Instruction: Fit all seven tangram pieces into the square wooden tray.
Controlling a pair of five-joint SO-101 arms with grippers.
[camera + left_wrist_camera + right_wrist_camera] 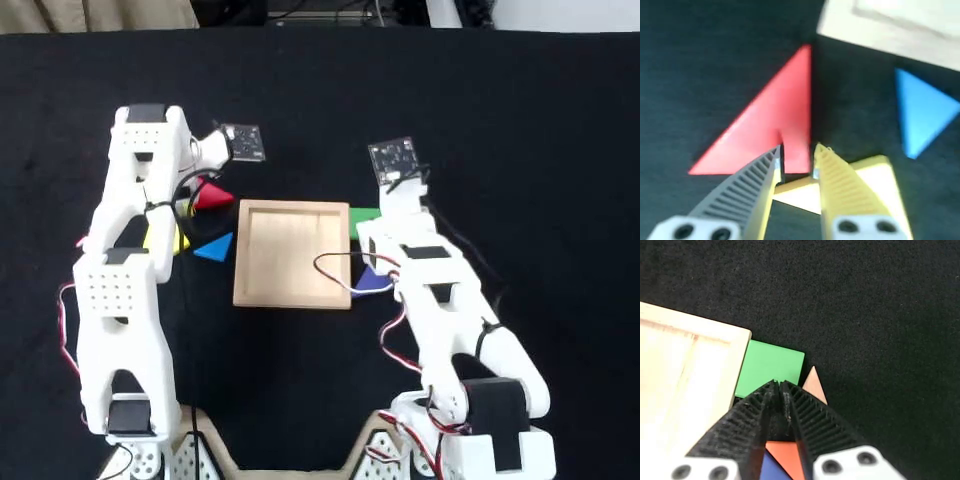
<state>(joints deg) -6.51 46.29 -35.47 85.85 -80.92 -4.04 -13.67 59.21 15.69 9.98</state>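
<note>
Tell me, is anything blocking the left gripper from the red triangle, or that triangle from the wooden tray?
Nothing visible. The left gripper sits right at the red triangle's edge, and only bare black cloth separates that piece from the wooden tray.

- One square wooden tray (280, 240).
- Three pieces to its left: a red triangle (775, 120), a blue triangle (922, 112) and a yellow piece (877, 170).
- Four pieces to its right: a green piece (770, 367), a pale triangle (813, 385), an orange piece (785, 457) and a dark blue piece (372, 283).
- Two arms: the left arm (125, 300) and the right arm (440, 300).

Wooden tray (292, 254) flat; red triangle (765, 125), blue triangle (922, 117) (smaller) and green piece (770, 367) beside it.
</note>
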